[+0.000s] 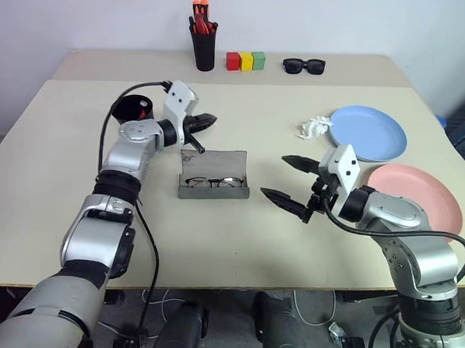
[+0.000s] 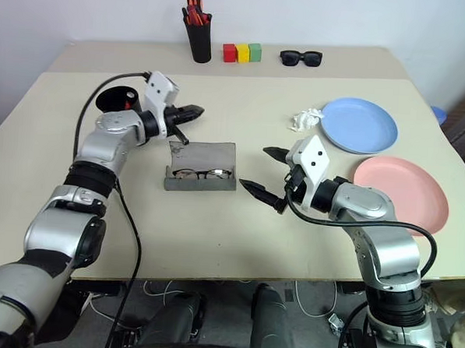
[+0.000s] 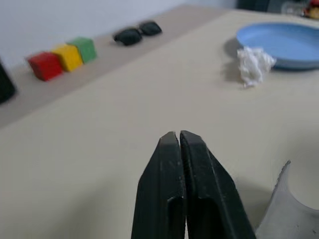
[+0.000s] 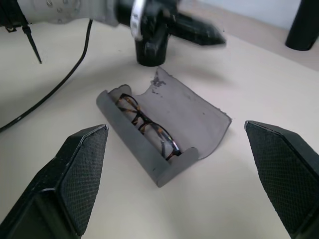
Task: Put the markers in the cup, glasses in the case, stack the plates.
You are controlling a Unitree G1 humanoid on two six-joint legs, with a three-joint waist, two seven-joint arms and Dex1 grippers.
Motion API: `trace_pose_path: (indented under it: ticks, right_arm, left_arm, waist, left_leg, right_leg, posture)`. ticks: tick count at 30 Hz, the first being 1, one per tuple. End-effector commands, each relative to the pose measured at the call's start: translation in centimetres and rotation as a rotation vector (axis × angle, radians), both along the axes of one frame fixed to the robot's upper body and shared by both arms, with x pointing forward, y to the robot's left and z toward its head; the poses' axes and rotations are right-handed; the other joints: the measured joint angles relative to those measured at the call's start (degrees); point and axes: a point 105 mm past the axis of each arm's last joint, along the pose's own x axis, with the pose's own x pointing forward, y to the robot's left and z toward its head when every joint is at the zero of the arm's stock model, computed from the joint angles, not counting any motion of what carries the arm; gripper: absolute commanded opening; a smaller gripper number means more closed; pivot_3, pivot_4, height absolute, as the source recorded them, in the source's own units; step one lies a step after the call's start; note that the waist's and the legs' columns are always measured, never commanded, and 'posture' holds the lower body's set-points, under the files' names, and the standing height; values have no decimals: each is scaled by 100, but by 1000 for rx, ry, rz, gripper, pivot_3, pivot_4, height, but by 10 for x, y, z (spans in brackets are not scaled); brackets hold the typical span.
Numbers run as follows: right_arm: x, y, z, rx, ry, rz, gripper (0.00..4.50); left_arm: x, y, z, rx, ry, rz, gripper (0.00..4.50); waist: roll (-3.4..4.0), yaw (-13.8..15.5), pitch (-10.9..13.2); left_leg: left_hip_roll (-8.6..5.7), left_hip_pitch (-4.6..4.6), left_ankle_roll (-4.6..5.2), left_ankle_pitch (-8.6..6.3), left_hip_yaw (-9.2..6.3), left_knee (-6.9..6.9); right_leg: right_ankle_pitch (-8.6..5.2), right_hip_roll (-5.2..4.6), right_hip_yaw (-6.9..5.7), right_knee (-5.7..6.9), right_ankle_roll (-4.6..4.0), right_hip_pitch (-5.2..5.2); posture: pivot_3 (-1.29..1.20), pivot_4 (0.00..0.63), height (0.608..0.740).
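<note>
Left gripper (image 1: 206, 120): black fingers pressed together, empty, poised just behind the raised lid of the grey oblong hard-shell spectacle case (image 1: 214, 174); best to push the lid's top edge down squarely. Case: mid-table, long axis left-right, open side facing the robot, brown tortoiseshell-framed glasses (image 1: 211, 181) lying lengthwise inside. Right gripper (image 1: 291, 179): fingers spread wide, empty, near the case's right end.

glasses (image 4: 145, 124) inside open grey case (image 4: 194, 119)
</note>
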Motion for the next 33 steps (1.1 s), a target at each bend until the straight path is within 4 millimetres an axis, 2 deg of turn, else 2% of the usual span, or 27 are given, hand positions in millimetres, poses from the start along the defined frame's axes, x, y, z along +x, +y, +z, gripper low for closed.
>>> trace_pose_path:
  ticks: [1,5,10,17,21,27,33]
  right_arm:
    - [-4,7,14,29,-58,25,4500]
    - [-3,7,13,23,-61,10,4500]
    - [-1,9,13,31,-66,-1,4500]
    - [3,10,14,24,-73,-8,4500]
    - [5,9,13,14,-77,-14,4500]
    - [5,10,10,10,-75,-15,4500]
    - [7,10,9,4,-77,-19,4500]
  left_arm:
    - [4,-3,7,-13,71,0,66]
    - [-1,-2,-6,-6,215,-33,66]
    - [-9,3,-10,-31,343,-62,66]
    - [-33,2,-18,-3,469,-193,66]
    - [-53,2,-25,63,473,-272,66]
    - [-68,11,-18,128,393,-261,66]
    - [-96,21,-14,173,371,-265,66]
  waist:
    - [0,-16,0]
    - [0,-29,0]
    - [-1,-22,0]
    - [0,-30,0]
    - [0,-37,0]
    - [1,-45,0]
    - [2,-34,1]
  left_leg:
    - [0,0,0,0,0,0]
    - [1,1,2,-1,0,-1]
    - [0,0,2,-1,-1,0]
    - [0,1,2,-1,-2,0]
    - [1,3,2,-1,-2,-1]
    - [2,5,1,-1,-3,-1]
    - [5,4,1,-1,-3,-2]
  right_leg:
    - [0,0,0,0,0,0]
    - [0,1,0,2,0,-1]
    - [0,1,0,4,0,-1]
    - [0,1,0,5,0,-1]
    - [-1,1,1,10,0,-2]
    - [-1,1,2,12,-1,-2]
    - [-1,3,4,14,-2,-6]
  posture:
    - [0,150,740]
    - [0,150,740]
    - [0,150,740]
    - [0,150,740]
    - [0,150,740]
    - [0,150,740]
    - [0,150,740]
